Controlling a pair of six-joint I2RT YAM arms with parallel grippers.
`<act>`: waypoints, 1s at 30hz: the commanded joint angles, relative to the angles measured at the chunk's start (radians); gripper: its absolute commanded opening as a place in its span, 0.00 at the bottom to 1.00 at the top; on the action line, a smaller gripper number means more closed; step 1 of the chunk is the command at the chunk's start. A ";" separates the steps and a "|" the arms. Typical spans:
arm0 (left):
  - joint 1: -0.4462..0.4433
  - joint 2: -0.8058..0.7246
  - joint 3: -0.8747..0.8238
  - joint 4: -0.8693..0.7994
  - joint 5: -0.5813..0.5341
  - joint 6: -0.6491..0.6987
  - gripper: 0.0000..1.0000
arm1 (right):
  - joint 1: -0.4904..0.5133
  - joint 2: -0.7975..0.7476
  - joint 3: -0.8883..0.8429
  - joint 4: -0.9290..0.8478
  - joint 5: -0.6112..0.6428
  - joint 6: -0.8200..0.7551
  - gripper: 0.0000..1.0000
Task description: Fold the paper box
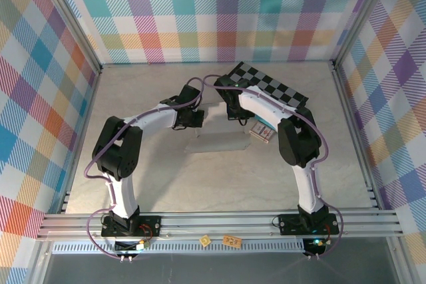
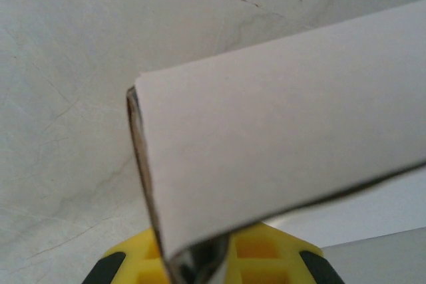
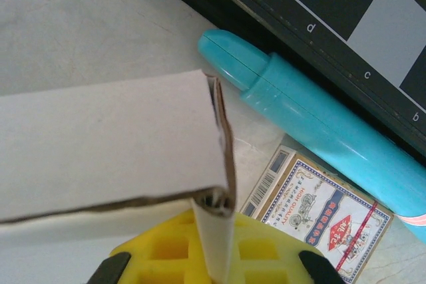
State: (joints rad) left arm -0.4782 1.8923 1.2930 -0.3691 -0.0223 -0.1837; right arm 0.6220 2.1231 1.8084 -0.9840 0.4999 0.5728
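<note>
Right wrist view: white paper box [image 3: 100, 144] pinched at both ends.
Plain thin cardboard with one wall folded up and its brown cut edge showing, mid-worktop [image 3: 80, 24]. Just beyond lie a teal marker [image 3: 319, 118], a patterned packet [image 3: 319, 221] and the checkered board [image 3: 346, 18]. The right tool [image 3: 213, 247] and left tool [image 2: 200, 267] each clamp narrowly on an end flap.

High overview; wrist close-ups on paper box [image 2: 279, 138]
</note>
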 commanded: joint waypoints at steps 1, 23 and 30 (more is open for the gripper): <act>0.001 0.068 -0.015 -0.080 -0.153 -0.011 0.02 | -0.002 0.024 0.029 -0.053 0.016 0.024 0.00; -0.028 0.122 0.012 -0.162 -0.284 -0.096 0.10 | -0.002 0.056 0.071 -0.080 0.003 0.011 0.00; -0.028 0.118 0.011 -0.165 -0.311 -0.086 0.00 | -0.002 0.052 0.069 -0.080 0.004 0.010 0.00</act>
State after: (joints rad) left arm -0.5167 1.9701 1.3453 -0.4110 -0.2268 -0.2764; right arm 0.6250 2.1807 1.8519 -1.0031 0.4572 0.5869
